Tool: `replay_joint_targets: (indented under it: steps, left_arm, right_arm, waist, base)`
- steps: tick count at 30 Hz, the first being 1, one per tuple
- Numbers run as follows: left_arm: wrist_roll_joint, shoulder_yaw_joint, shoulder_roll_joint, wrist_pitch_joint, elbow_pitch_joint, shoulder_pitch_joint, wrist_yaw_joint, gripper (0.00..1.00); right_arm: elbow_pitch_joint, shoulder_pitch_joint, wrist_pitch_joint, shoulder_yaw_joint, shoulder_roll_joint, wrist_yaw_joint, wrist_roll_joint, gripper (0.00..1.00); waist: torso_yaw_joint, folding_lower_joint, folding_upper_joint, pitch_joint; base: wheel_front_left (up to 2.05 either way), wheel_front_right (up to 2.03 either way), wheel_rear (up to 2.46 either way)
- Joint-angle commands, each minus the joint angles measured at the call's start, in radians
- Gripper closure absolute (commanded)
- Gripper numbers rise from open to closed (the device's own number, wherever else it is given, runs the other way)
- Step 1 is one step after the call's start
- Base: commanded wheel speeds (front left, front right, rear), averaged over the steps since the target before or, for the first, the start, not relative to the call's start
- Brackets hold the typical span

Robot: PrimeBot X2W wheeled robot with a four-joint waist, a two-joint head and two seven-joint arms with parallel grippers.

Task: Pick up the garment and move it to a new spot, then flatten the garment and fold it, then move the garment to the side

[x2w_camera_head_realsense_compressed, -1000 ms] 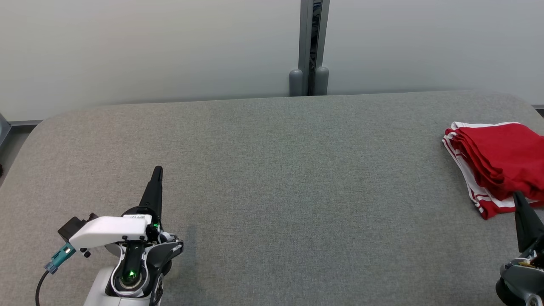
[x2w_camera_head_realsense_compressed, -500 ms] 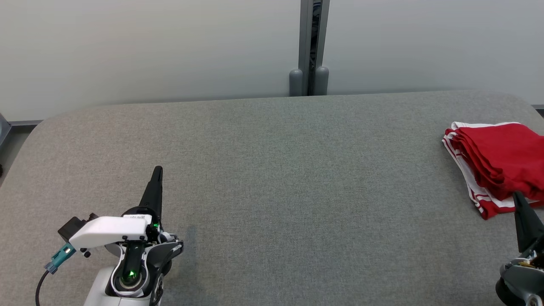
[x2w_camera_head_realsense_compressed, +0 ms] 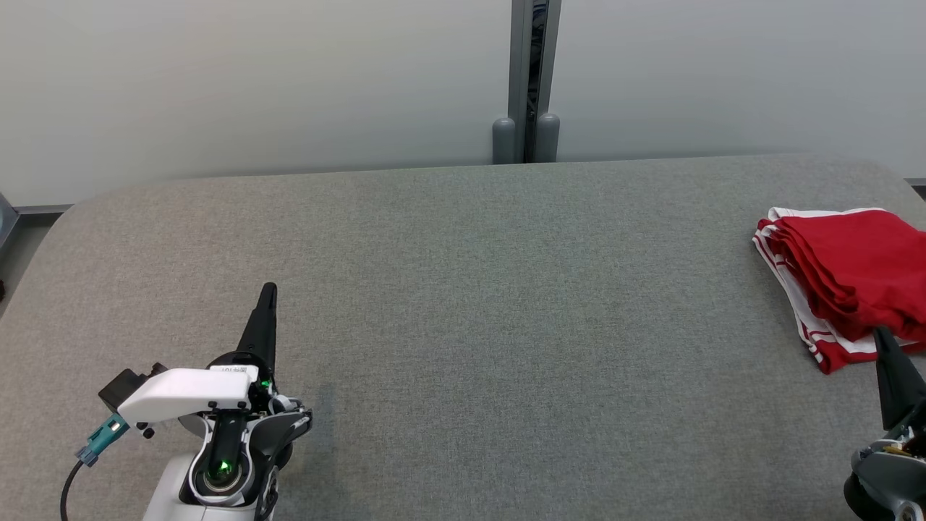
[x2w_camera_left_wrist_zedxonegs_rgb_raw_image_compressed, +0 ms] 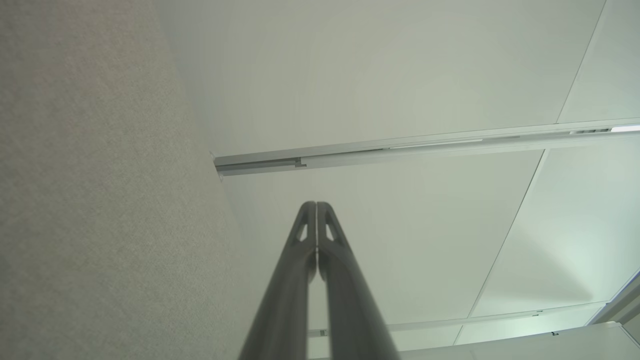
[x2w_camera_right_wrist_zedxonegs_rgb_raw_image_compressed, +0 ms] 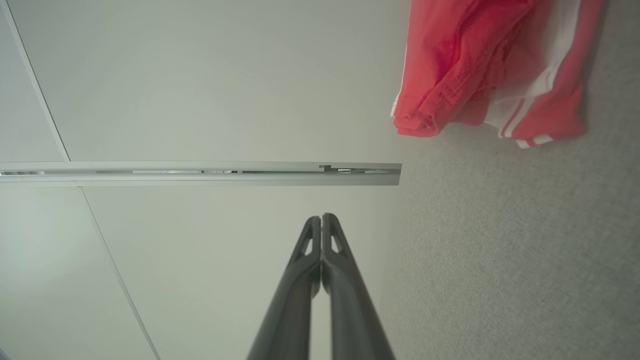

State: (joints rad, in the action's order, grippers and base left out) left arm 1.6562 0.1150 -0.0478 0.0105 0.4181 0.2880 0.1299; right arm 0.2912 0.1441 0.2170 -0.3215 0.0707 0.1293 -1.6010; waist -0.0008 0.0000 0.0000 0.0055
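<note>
A folded red garment (x2w_camera_head_realsense_compressed: 854,275) with white stripes lies at the far right of the grey table (x2w_camera_head_realsense_compressed: 463,304); the right wrist view shows the garment (x2w_camera_right_wrist_zedxonegs_rgb_raw_image_compressed: 480,75) at its upper right. My right gripper (x2w_camera_head_realsense_compressed: 880,334) is shut and empty at the lower right, its tip just below the garment's near edge. In its own view the right gripper (x2w_camera_right_wrist_zedxonegs_rgb_raw_image_compressed: 321,217) has both fingers pressed together. My left gripper (x2w_camera_head_realsense_compressed: 268,288) is shut and empty at the lower left, far from the garment. The left gripper (x2w_camera_left_wrist_zedxonegs_rgb_raw_image_compressed: 316,205) also shows closed fingers in the left wrist view.
A pale wall (x2w_camera_head_realsense_compressed: 253,79) stands behind the table, with a grey vertical post (x2w_camera_head_realsense_compressed: 532,79) at its middle. The table has rounded far corners, and its right edge runs close to the garment.
</note>
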Motion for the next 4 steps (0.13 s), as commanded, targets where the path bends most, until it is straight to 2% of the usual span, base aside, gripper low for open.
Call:
replay_joint_targets:
  steps: [1,4]
  left_arm:
    - [0.005,-0.001,-0.005,0.001,0.000,0.009,0.004,1.00]
    - [0.005,-0.001,-0.005,0.001,-0.001,0.009,0.004,1.00]
  right_arm:
    - [0.000,0.007,0.005,-0.004,0.002,0.003,0.005,1.00]
    - [0.001,0.008,0.005,-0.005,0.002,0.003,0.006,1.00]
  waist:
    - [0.000,0.0000,0.0000,0.000]
    - [0.000,0.0000,0.0000,0.000]
  base:
    - [0.00,0.00,0.00]
    - [0.00,0.00,0.00]
